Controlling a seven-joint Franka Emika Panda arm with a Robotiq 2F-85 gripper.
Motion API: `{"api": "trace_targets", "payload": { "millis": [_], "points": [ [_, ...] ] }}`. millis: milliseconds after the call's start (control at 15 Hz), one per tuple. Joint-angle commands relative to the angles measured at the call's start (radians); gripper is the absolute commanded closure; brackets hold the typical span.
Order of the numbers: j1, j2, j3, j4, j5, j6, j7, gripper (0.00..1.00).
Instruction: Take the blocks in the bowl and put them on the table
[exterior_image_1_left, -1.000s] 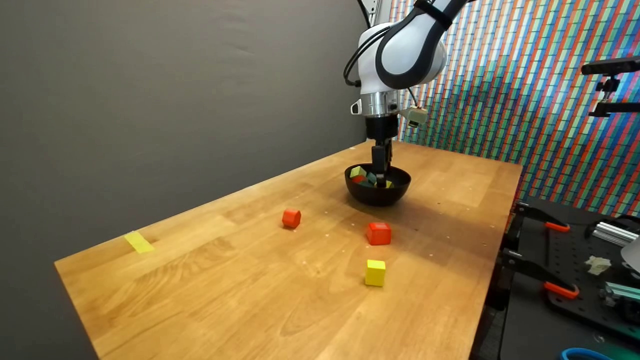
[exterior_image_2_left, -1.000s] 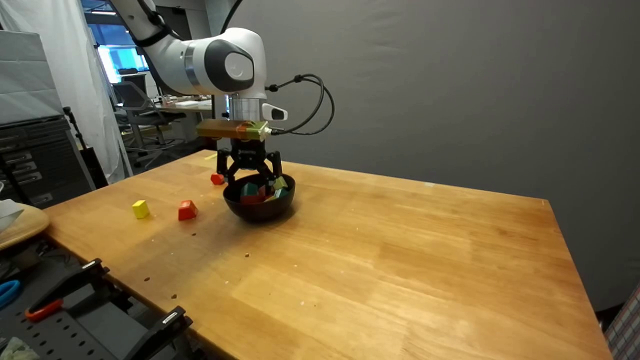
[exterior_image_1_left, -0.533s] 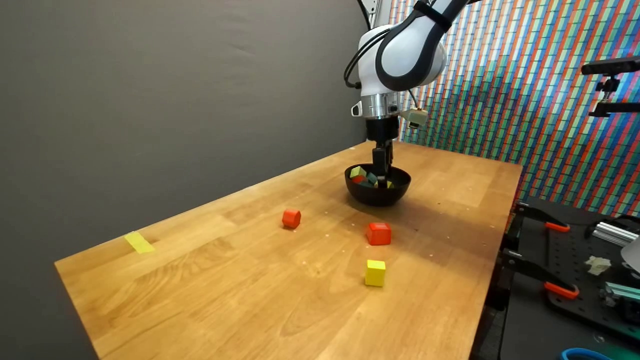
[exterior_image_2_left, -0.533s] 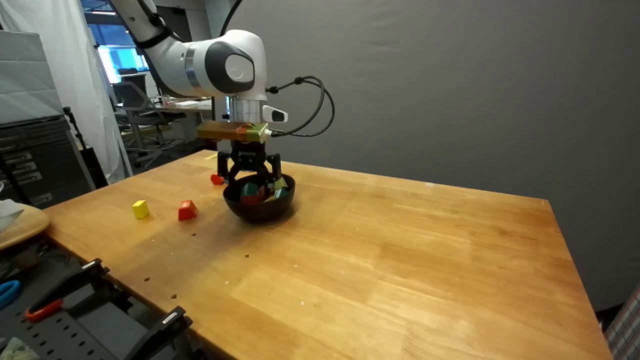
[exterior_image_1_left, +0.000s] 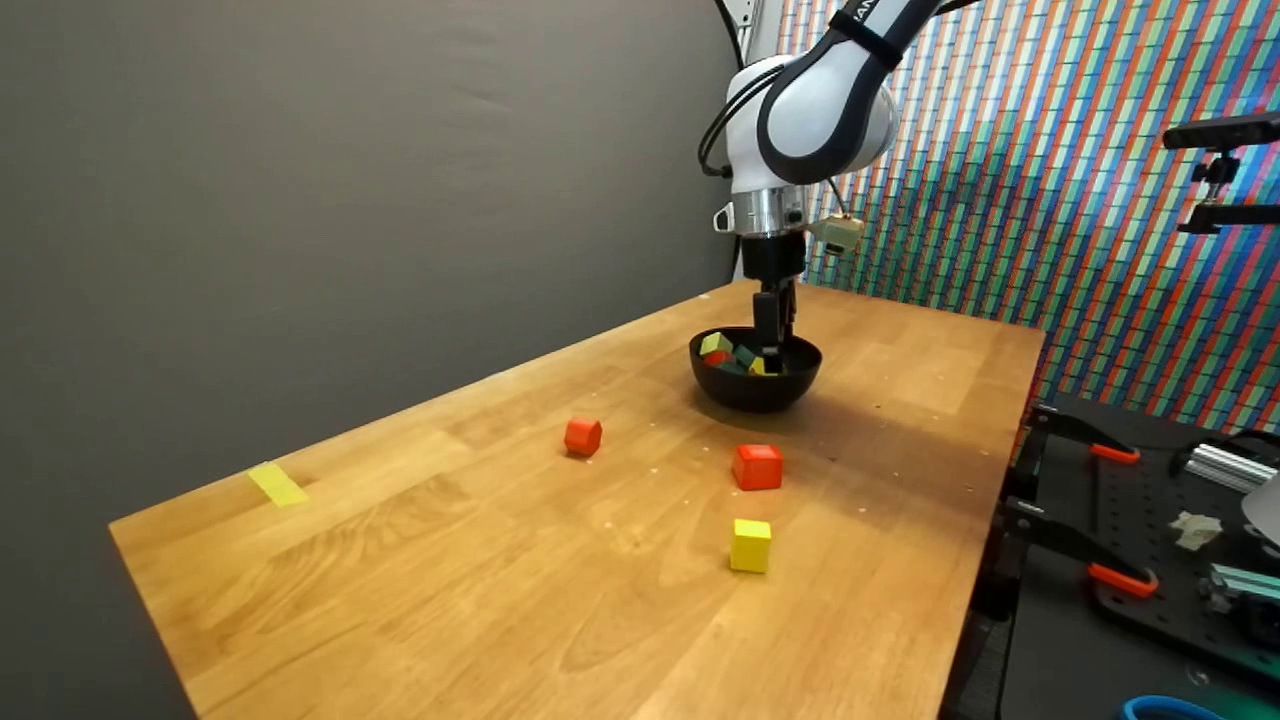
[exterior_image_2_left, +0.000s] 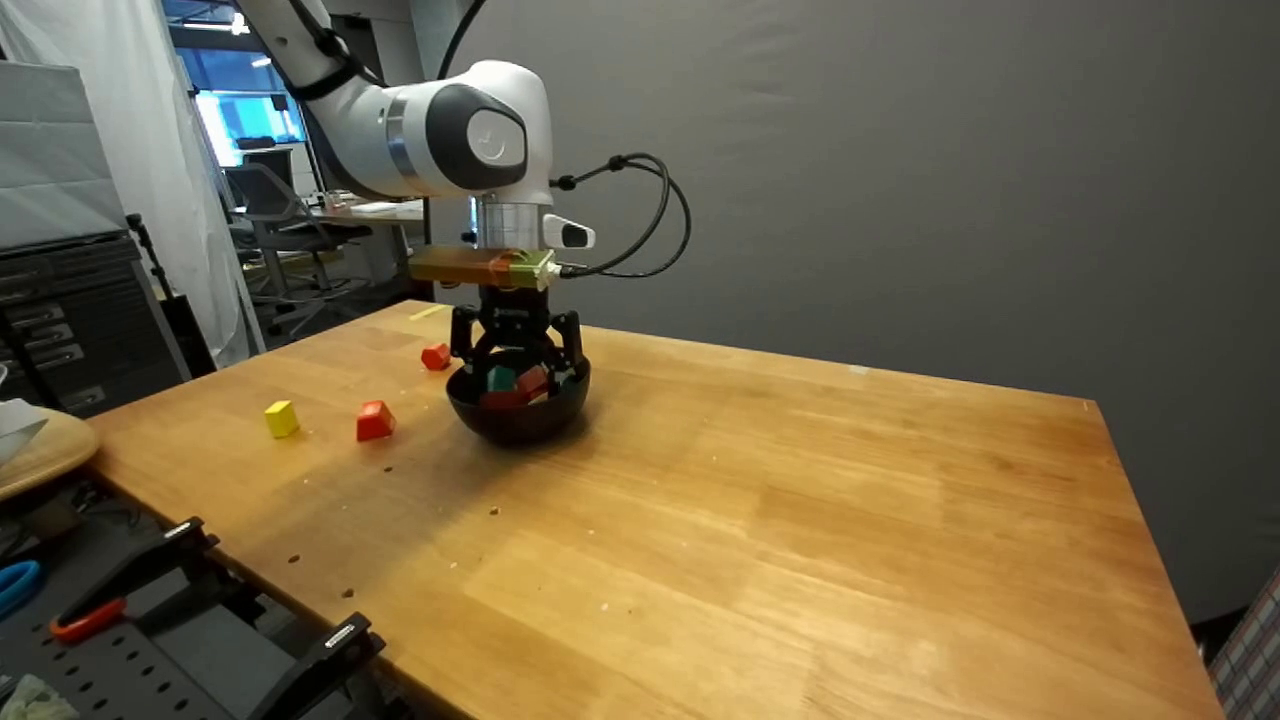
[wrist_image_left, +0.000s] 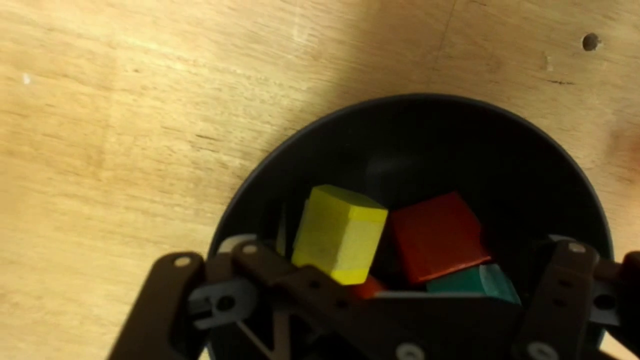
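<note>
Inspecting the wrist view, we find the jaws spread wide apart, with a yellow block (wrist_image_left: 337, 232) and a red block (wrist_image_left: 440, 237) visible between them inside the bowl (wrist_image_left: 425, 130). Just beside the red block we identify a teal block (wrist_image_left: 465, 282), partly hidden. In an exterior view we observe that the jaws reach down into the bowl; whether they touch any block, we cannot tell. There we also note a pale yellow block (exterior_image_1_left: 715, 345) near the bowl's rim. On the tabletop (exterior_image_1_left: 450, 590), outside the bowl, we count three blocks: a loose yellow block (exterior_image_1_left: 750, 550), a loose red block (exterior_image_1_left: 758, 469) near it, and a faceted red block (exterior_image_1_left: 583, 438) farther off. A strip of yellow tape (exterior_image_1_left: 279, 484) lies near the tabletop's edge.
</note>
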Motion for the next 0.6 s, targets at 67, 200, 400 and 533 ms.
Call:
{"api": "trace_targets", "payload": {
  "millis": [67,200,400,533],
  "points": [
    [-0.028,0.062,0.011,0.068,0.007,-0.021,-0.047,0.00],
    [-0.030,0.097,0.025,0.103,0.012,-0.023,-0.069,0.00],
    [-0.025,0.141,0.040,0.154,0.007,-0.044,-0.093,0.00],
    [-0.021,0.147,0.045,0.167,0.002,-0.068,-0.100,0.26]
  ]
}}
